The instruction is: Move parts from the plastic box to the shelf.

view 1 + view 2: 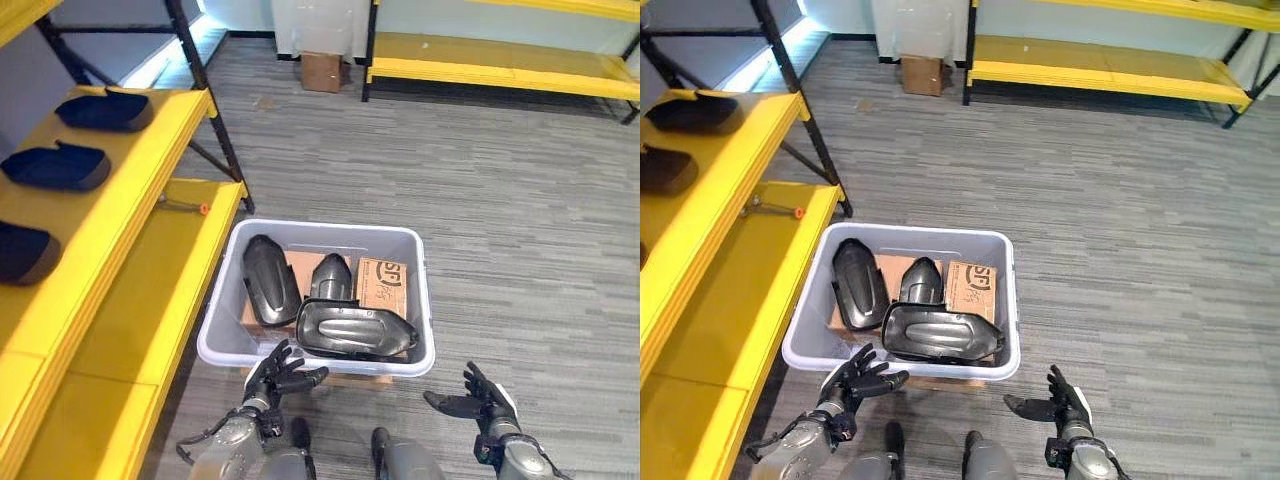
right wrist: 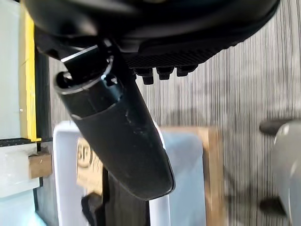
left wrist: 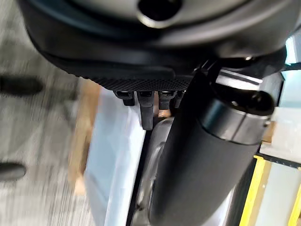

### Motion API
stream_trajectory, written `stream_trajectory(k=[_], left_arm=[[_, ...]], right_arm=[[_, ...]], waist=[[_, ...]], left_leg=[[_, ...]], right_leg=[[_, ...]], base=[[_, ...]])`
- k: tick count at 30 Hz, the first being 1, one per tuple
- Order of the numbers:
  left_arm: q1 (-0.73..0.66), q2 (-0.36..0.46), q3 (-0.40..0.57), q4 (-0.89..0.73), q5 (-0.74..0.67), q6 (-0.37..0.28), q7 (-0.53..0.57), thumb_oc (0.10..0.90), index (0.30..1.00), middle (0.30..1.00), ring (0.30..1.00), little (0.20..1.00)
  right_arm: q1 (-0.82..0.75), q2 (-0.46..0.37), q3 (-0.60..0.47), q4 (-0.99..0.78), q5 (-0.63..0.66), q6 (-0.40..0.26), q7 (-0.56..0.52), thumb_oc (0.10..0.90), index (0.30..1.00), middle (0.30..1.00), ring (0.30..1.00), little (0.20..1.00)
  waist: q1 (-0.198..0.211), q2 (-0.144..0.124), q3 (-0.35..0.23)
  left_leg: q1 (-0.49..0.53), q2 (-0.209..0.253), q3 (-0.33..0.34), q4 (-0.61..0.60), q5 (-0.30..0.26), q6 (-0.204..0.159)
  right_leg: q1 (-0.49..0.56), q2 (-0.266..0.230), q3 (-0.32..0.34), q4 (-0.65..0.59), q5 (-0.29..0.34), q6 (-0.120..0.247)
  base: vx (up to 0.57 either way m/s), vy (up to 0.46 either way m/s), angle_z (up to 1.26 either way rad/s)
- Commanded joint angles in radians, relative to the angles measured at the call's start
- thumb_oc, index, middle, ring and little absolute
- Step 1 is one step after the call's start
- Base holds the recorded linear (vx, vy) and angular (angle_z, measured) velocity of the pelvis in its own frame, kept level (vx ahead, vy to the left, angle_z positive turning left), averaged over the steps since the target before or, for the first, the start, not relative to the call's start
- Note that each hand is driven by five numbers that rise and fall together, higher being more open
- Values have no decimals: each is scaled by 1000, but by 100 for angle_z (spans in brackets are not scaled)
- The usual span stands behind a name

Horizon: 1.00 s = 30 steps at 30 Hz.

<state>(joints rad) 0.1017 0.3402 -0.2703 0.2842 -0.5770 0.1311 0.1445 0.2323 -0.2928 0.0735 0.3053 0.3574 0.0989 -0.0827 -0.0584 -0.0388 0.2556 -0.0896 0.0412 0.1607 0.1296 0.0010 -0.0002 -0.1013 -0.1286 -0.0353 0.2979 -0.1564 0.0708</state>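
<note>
A grey plastic box (image 1: 228,300) stands on brown cardboard beside the yellow shelf (image 1: 110,250). In it lie three dark moulded parts: a long one (image 1: 270,280) at the left, a small one (image 1: 329,277) in the middle and a wide one (image 1: 352,328) across the front, plus a brown carton (image 1: 382,286). My left hand (image 1: 275,378) hovers open just before the box's near left corner, holding nothing. My right hand (image 1: 480,400) is open too, to the right of the box's near corner and empty. The box's rim (image 3: 117,155) appears past the left thumb.
Three dark blue parts (image 1: 55,166) lie on the shelf's upper level; its lower level (image 1: 150,320) is bare, with a small orange-tipped tool (image 1: 185,207) at its far end. Another yellow rack (image 1: 500,60) and a cardboard box (image 1: 321,71) stand at the back. Grey carpet spreads to the right.
</note>
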Motion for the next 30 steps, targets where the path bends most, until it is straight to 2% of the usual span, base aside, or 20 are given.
stream_trajectory(k=[1, 3, 4, 6, 11, 16, 30], left_arm=[[-11, 14, 62, -127, 7, -88, 3, 900, 1000, 1000, 1000, 1000], [-11, 19, 77, -130, 4, -90, 5, 900, 1000, 1000, 1000, 1000], [-9, 20, 78, -129, 4, -91, 1, 900, 1000, 1000, 1000, 1000], [-2, 12, 76, -119, 7, -89, -7, 900, 1000, 1000, 1000, 1000], [25, -3, 86, -117, 3, -81, -9, 900, 1000, 1000, 1000, 1000], [28, -8, 87, -119, 20, -75, -20, 900, 1000, 1000, 1000, 1000], [37, -28, 95, -119, 34, -83, -29, 900, 1000, 1000, 1000, 1000]], right_arm=[[-37, -35, -12, -77, -2, -53, -2, 900, 1000, 1000, 1000, 1000], [-51, -37, -7, -81, -10, -54, -3, 900, 1000, 1000, 1000, 1000], [-50, -37, -7, -78, -10, -53, -2, 900, 1000, 1000, 1000, 1000], [-51, -41, -3, -71, -16, -46, 1, 900, 1000, 1000, 1000, 1000], [-48, -51, -7, -93, -37, -39, 6, 900, 1000, 1000, 1000, 1000], [-58, -74, -37, -153, -68, -54, -7, 900, 1000, 1000, 1000, 1000], [-56, -79, -98, -294, -93, -100, -11, 900, 1000, 1000, 1000, 1000]], waist=[[19, -9, -42], [38, -2, -39], [36, -1, -37], [29, -3, -50], [29, 3, -83], [18, 12, -98], [7, 23, -111]], left_leg=[[14, 65, 0, 75, -114, -10], [29, 74, 28, 76, -121, -14], [32, 73, 28, 78, -123, -16], [44, 72, 18, 75, -118, -25], [72, 76, 13, 30, -99, -35], [90, 80, 2, -4, -79, -47], [126, 75, 4, -74, -54, -48]], right_leg=[[65, -75, -85, -94, 77, 96], [52, -116, -187, -92, 112, 101], [59, -116, -198, -106, 113, 102], [86, -102, -176, -152, 103, 95], [129, -102, -189, -199, 100, 91], [150, -94, -199, -218, 88, 88], [158, -85, -197, -231, 92, 95]], base=[[59, 138, -30], [16, 31, -49], [57, -18, -76], [93, -31, -32], [59, -44, 8], [19, -37, 2], [0, 0, 0]])
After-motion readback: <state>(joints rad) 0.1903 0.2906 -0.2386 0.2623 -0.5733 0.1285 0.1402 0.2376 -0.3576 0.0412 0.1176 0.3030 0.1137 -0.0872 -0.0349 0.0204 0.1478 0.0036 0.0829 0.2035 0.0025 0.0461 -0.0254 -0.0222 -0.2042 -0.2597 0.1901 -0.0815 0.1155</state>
